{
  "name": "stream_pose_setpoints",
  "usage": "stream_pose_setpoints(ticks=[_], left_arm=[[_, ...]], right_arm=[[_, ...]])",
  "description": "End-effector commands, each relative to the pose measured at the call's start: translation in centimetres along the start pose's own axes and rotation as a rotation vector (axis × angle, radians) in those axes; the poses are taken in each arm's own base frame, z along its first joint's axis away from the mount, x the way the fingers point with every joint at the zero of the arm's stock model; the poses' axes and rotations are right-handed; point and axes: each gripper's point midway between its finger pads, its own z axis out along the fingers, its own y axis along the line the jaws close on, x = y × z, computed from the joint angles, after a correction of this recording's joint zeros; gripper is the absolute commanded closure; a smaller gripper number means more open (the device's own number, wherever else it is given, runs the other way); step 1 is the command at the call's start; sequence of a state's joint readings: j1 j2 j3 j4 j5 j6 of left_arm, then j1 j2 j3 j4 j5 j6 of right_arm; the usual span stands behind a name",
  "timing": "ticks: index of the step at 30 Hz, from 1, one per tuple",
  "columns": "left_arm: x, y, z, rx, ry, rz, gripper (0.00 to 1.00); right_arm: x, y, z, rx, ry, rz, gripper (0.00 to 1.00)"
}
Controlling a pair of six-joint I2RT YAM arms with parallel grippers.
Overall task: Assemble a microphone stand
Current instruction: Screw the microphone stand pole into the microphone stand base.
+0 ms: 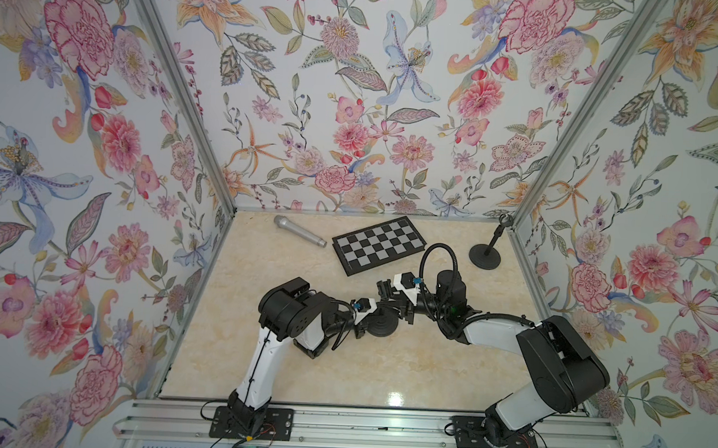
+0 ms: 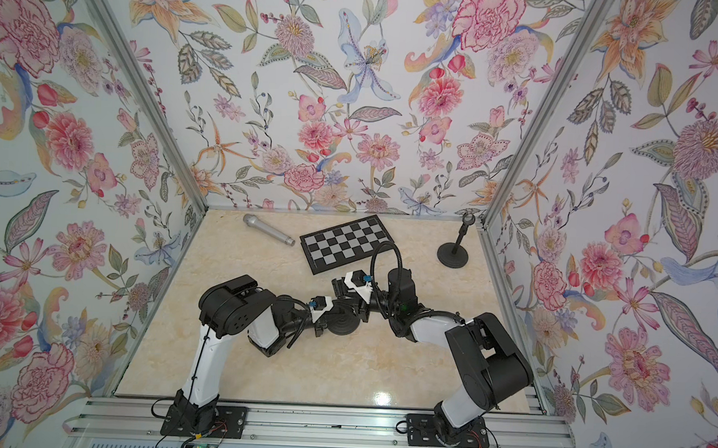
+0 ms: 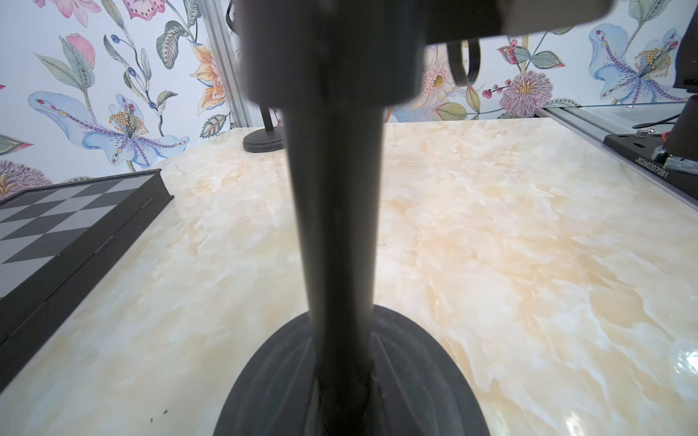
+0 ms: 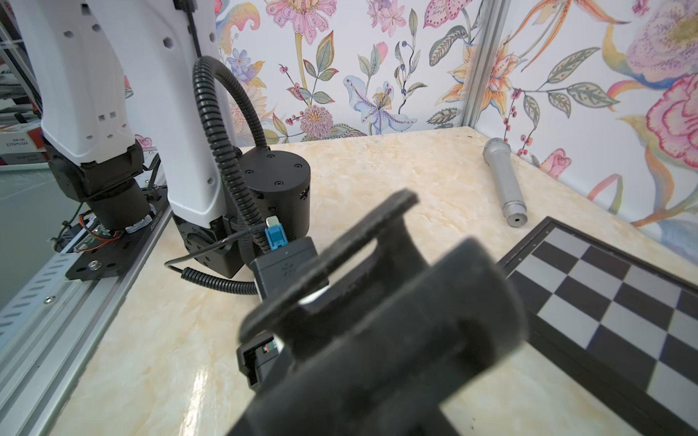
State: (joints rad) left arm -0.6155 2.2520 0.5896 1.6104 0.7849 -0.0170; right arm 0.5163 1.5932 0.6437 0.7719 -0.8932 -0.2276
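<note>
A black microphone stand with a round base (image 1: pixel 380 327) stands mid-table, seen in both top views. My left gripper (image 1: pixel 369 315) is shut on its pole (image 3: pixel 336 226), which fills the left wrist view above the base (image 3: pixel 415 377). My right gripper (image 1: pixel 388 296) comes in from the right and is closing on the black microphone clip (image 4: pixel 396 321) at the pole's top. The clip looms blurred in the right wrist view and hides the fingers. A silver microphone (image 1: pixel 299 230) lies apart at the back left, also in the right wrist view (image 4: pixel 504 181).
A second black stand (image 1: pixel 486 255) stands upright in the back right corner. A black and grey chessboard (image 1: pixel 379 244) lies flat just behind the grippers. Flowered walls close the table on three sides. The arm bases sit on a rail (image 1: pixel 361 429) along the front edge.
</note>
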Motion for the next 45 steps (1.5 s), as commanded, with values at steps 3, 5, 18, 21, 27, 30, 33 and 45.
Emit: stream_pose_setpoints(ticks=[3, 5, 18, 21, 27, 30, 33, 45], left_arm=[[1.8, -0.5, -1.2, -0.06, -0.027, 0.083, 0.76], [2.0, -0.2, -1.3, -0.082, -0.02, 0.07, 0.74], [2.4, 1.2, -1.5, -0.159, -0.004, 0.039, 0.71], [2.5, 0.8, -1.4, -0.142, -0.002, 0.049, 0.73], [2.4, 0.2, -1.2, -0.107, -0.009, 0.064, 0.75], [2.4, 0.2, -1.2, -0.102, -0.011, 0.071, 0.75], [2.4, -0.1, -1.1, -0.087, -0.014, 0.071, 0.74], [2.3, 0.1, -1.1, -0.094, -0.014, 0.078, 0.74]], right_arm=[[0.6, -0.1, 0.8, 0.139, -0.014, 0.011, 1.0], [1.9, -1.6, 0.2, 0.385, 0.0, 0.055, 1.0], [4.7, 3.0, 0.9, 0.816, 0.049, 0.057, 1.0], [4.6, 3.2, 1.9, 0.56, 0.072, 0.092, 0.72], [2.9, 6.2, 0.5, 0.096, 0.057, 0.0, 0.52], [2.7, 5.6, -0.4, 0.053, 0.057, -0.02, 0.52], [2.1, 3.6, -1.4, 0.09, 0.032, -0.023, 0.52], [-0.3, 0.1, -0.5, 0.125, -0.032, -0.01, 0.76]])
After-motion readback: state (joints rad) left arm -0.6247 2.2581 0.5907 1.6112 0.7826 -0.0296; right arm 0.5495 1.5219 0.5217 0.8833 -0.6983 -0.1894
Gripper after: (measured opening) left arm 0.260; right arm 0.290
